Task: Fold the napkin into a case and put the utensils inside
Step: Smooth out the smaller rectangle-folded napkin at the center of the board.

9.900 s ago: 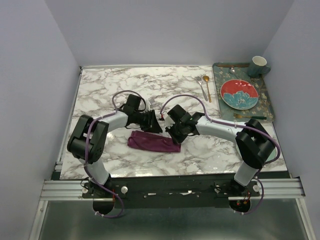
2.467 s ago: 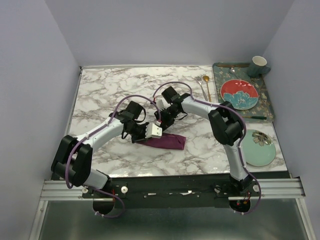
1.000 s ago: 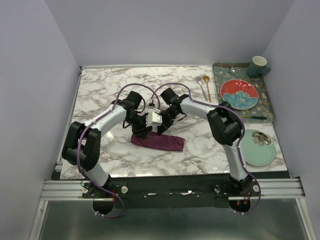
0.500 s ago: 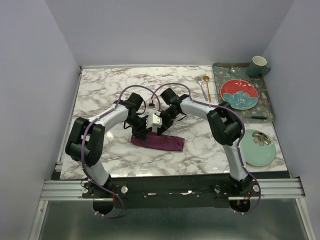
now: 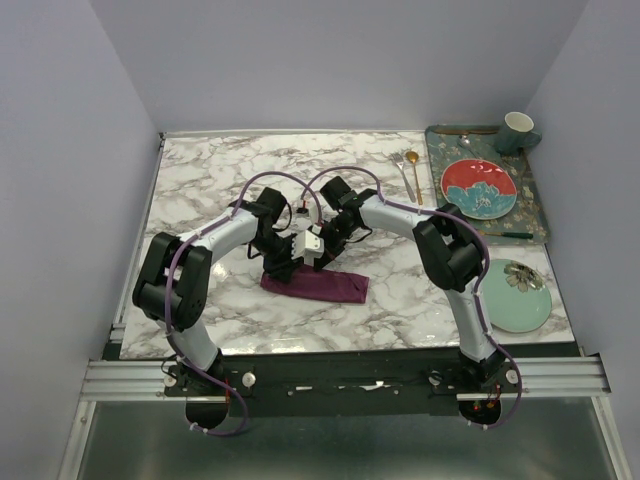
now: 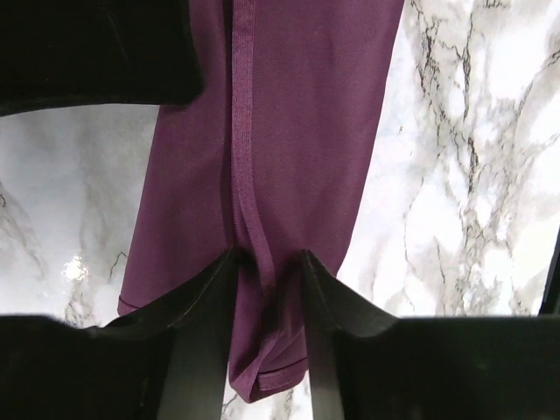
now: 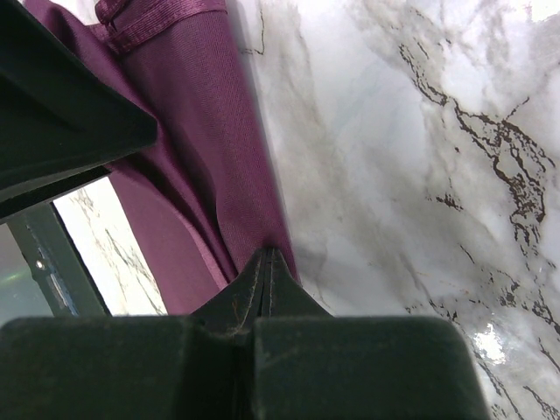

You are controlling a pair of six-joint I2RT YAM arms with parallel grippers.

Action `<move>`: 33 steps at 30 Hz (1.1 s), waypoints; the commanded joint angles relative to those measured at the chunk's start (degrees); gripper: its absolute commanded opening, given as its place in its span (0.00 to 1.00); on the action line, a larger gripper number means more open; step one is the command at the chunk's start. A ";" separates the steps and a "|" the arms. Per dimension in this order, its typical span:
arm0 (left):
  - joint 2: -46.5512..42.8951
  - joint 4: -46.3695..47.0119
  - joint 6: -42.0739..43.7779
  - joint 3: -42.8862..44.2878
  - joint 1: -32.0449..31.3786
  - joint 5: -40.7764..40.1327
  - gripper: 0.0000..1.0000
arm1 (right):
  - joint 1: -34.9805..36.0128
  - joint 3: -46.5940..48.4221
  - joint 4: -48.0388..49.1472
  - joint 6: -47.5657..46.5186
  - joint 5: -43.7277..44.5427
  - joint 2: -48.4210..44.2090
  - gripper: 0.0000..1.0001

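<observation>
1. Plum-purple satin napkin [image 5: 335, 288] lies as a narrow folded strip near the middle of the white marble table [image 5: 200, 180]. Its long axis runs left to right, with the right end slightly nearer.
2. Black two-finger left gripper [image 6: 269, 267] sits at the strip's left end, over the short hem. Its jaws are drawn close on either side of a raised pleat and do not yet pinch it. From there the cloth stretches away to the right.
3. Black two-finger right gripper [image 7: 267, 256] is just beside it on the strip's far long edge. Its jaws are pressed together on the cloth's border, and creases run into the tips.
4. Slim silver fork [image 5: 402, 170] and slim gold spoon [image 5: 414, 172] lie side by side at the far right of the table, well apart from the strip. Their long axes run near to far, roughly across the strip's axis.
5. Both pincers are at the left half, so the right end lies free. The right arm is nearer the utensils and seems the likelier one to fetch them. Each utensil would need about a quarter turn to line up with the pocket. Which end of the pocket is open cannot be told.
</observation>
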 commanded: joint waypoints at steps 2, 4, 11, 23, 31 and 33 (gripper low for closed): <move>0.90 -1.08 0.59 0.10 0.02 0.02 0.46 | 0.68 -0.75 0.75 -1.15 -0.02 0.51 0.02; 1.08 -1.08 0.59 0.02 0.02 0.10 0.45 | 0.68 -0.66 0.66 -1.15 0.07 0.59 0.02; 1.96 -1.69 1.81 -0.51 -0.42 -0.42 0.26 | 0.68 -0.22 0.66 -1.15 -0.02 0.86 0.01; -0.76 -0.12 -0.29 0.89 -0.77 1.51 0.00 | 0.85 -1.28 1.01 -1.41 -2.39 0.42 0.01; -1.47 3.31 -2.49 0.98 -0.77 0.63 0.00 | 1.03 -2.07 1.27 -2.29 -2.75 -0.11 0.01; -1.47 4.63 -2.93 0.72 -0.77 0.54 0.00 | 0.94 -2.24 1.27 -2.46 -2.66 -0.20 0.01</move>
